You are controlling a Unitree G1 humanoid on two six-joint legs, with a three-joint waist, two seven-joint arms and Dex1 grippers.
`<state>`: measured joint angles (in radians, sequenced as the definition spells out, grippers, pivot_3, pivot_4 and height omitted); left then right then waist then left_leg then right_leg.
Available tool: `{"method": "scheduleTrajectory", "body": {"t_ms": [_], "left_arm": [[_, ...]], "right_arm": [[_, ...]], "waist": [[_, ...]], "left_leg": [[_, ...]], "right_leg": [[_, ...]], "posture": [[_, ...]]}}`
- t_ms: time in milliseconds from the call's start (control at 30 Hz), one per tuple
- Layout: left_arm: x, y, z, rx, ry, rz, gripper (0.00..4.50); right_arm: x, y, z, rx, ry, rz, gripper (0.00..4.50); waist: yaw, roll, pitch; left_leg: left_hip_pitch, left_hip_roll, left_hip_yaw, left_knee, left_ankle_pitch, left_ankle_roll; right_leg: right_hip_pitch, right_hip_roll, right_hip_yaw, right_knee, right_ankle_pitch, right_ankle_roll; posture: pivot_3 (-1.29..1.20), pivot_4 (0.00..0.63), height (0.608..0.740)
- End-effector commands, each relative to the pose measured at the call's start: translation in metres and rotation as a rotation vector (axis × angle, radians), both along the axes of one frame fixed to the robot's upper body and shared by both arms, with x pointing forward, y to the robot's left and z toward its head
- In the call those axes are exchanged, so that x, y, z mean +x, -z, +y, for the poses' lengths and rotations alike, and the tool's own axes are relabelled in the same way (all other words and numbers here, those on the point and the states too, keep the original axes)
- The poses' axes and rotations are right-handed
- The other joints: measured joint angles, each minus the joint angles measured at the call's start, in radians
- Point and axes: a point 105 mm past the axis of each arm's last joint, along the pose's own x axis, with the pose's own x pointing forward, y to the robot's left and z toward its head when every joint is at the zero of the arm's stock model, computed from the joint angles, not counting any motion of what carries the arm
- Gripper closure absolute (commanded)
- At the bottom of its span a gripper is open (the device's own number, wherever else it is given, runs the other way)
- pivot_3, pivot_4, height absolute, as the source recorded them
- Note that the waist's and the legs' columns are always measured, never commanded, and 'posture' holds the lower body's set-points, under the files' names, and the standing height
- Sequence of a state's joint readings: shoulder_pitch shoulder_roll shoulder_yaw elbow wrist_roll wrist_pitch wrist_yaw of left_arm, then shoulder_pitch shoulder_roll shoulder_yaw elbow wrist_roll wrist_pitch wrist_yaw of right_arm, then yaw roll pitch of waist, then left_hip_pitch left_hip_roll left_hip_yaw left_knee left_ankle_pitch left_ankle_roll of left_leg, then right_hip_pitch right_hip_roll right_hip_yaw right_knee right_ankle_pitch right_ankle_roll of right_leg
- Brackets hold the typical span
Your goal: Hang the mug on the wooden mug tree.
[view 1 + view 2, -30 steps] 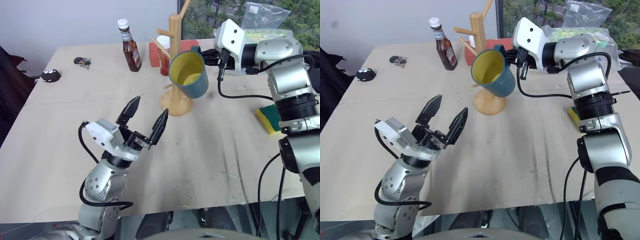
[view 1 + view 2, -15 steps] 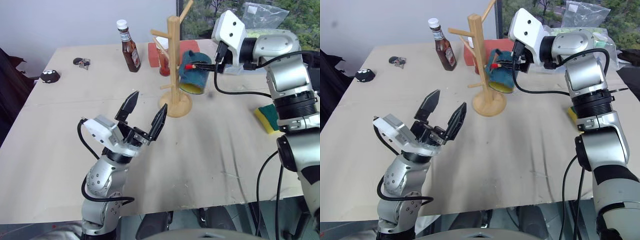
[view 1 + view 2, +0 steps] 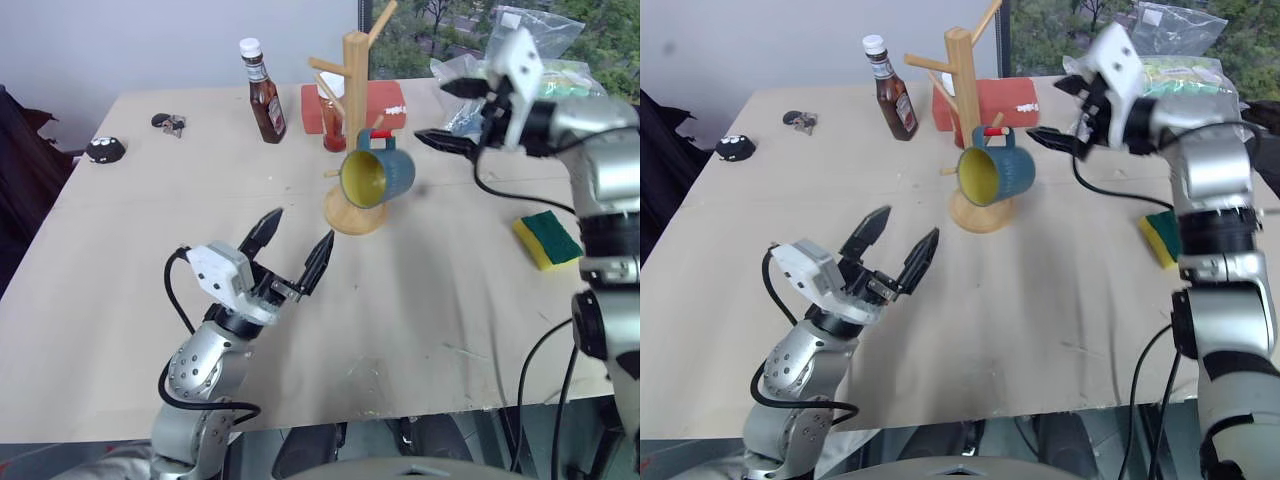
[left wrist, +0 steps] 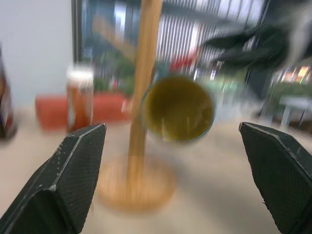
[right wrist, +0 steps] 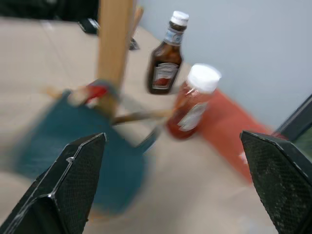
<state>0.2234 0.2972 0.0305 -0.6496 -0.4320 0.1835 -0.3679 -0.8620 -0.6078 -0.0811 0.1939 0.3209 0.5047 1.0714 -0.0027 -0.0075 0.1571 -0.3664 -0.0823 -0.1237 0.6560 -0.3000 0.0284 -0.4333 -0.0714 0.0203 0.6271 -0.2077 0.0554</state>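
Hanging off a peg on the wooden mug tree [image 3: 354, 120] is where you'll find the mug [image 3: 377, 177] right now. Its loop handle is hooked over a low peg on the right side of the pole, and the mug tips so its yellow inside faces you and a bit left. It's off the surface [image 3: 420, 290], hovering just above the tree's round disc base.

Your right gripper [image 3: 455, 112] is up near the far right, just beside the mug but clear of it. Its fingers are spread wide with nothing between them, one tip higher and one lower, both pointing left toward the tree.

Your left gripper [image 3: 296, 243] sits low over the near-left part of the surface, well apart from the tree. Its fingers are spread too, empty, pointing up and toward the mug. From the left wrist view you look straight into the yellow mouth of the mug, with the pole just beside it.

Behind the tree there's a brown sauce bottle [image 3: 262, 92], a red ketchup bottle [image 3: 331, 110] and a flat red box [image 3: 388, 104]. A yellow and green sponge [image 3: 548, 240] lies near the right edge, and a plastic bag [image 3: 530, 30] sits at the far right corner.
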Motion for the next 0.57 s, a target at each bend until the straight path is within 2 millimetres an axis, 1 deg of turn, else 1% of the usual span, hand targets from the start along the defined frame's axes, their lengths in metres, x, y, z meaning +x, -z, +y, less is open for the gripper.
{"method": "scheduleTrajectory", "body": {"t_ms": [33, 100, 167, 200, 233, 300, 400, 500, 567], "left_arm": [[-0.005, 0.009, 0.011, 0.088, -0.040, 0.059, 0.00], [-0.011, 0.022, 0.015, 0.128, -0.045, 0.121, 0.00], [-0.019, 0.034, 0.016, 0.162, -0.033, 0.165, 0.00], [-0.023, 0.041, 0.016, 0.179, -0.027, 0.188, 0.00], [-0.026, 0.046, 0.017, 0.190, -0.023, 0.206, 0.00], [-0.031, 0.055, 0.016, 0.191, -0.009, 0.239, 0.00], [-0.038, 0.068, 0.015, 0.191, 0.001, 0.291, 0.00], [-0.040, 0.074, 0.019, 0.206, -0.018, 0.313, 0.00], [-0.041, 0.075, 0.022, 0.220, -0.030, 0.309, 0.00]], "right_arm": [[-0.024, 0.019, -0.013, 0.107, 0.004, 0.034, 0.04], [-0.036, 0.050, -0.018, 0.142, 0.058, 0.042, 0.04], [-0.048, 0.084, -0.023, 0.165, 0.133, 0.092, 0.04], [-0.059, 0.101, -0.021, 0.197, 0.134, 0.134, 0.04], [-0.066, 0.111, -0.021, 0.226, 0.153, 0.159, 0.04], [-0.074, 0.129, -0.020, 0.232, 0.196, 0.191, 0.04], [-0.093, 0.156, -0.014, 0.170, 0.180, 0.212, 0.04], [-0.102, 0.169, -0.015, 0.155, 0.181, 0.231, 0.04], [-0.103, 0.173, -0.017, 0.144, 0.197, 0.220, 0.04]], "waist": [[0.004, 0.000, 0.000], [0.005, 0.001, 0.000], [0.006, 0.001, 0.000], [0.007, 0.001, 0.000], [0.007, 0.001, 0.000], [0.008, 0.001, 0.000], [0.009, 0.001, -0.001], [0.010, 0.001, -0.001], [0.010, 0.001, -0.001]], "left_leg": [[0.000, 0.000, -0.001, 0.000, 0.000, 0.000], [0.001, 0.000, 0.000, 0.000, 0.000, 0.000], [0.002, 0.000, 0.002, 0.000, 0.000, 0.000], [0.003, 0.000, 0.003, 0.000, 0.000, 0.000], [0.004, 0.000, 0.003, 0.000, 0.000, 0.000], [0.004, 0.000, 0.004, 0.000, 0.000, 0.000], [0.005, 0.000, 0.006, 0.001, 0.000, 0.000], [0.007, 0.001, 0.005, 0.004, 0.000, 0.000], [0.007, 0.001, 0.004, 0.006, -0.001, 0.003]], "right_leg": [[0.000, 0.000, 0.000, 0.000, 0.000, 0.000], [0.000, 0.000, 0.001, 0.001, 0.000, 0.000], [0.000, 0.001, 0.002, 0.002, 0.000, 0.000], [0.001, 0.001, 0.002, 0.003, 0.000, 0.000], [0.001, 0.001, 0.002, 0.003, 0.000, 0.000], [0.001, 0.001, 0.003, 0.003, 0.000, 0.000], [0.001, 0.001, 0.004, 0.004, 0.000, 0.001], [0.005, 0.002, 0.002, 0.004, 0.001, 0.001], [0.006, 0.002, 0.001, 0.004, 0.001, 0.001]], "posture": [[0.00, 0.150, 0.740], [0.00, 0.150, 0.740], [0.00, 0.150, 0.740], [0.00, 0.150, 0.740], [0.00, 0.150, 0.740], [0.00, 0.150, 0.740], [0.00, 0.150, 0.740], [0.00, 0.150, 0.740], [0.00, 0.150, 0.740]]}}
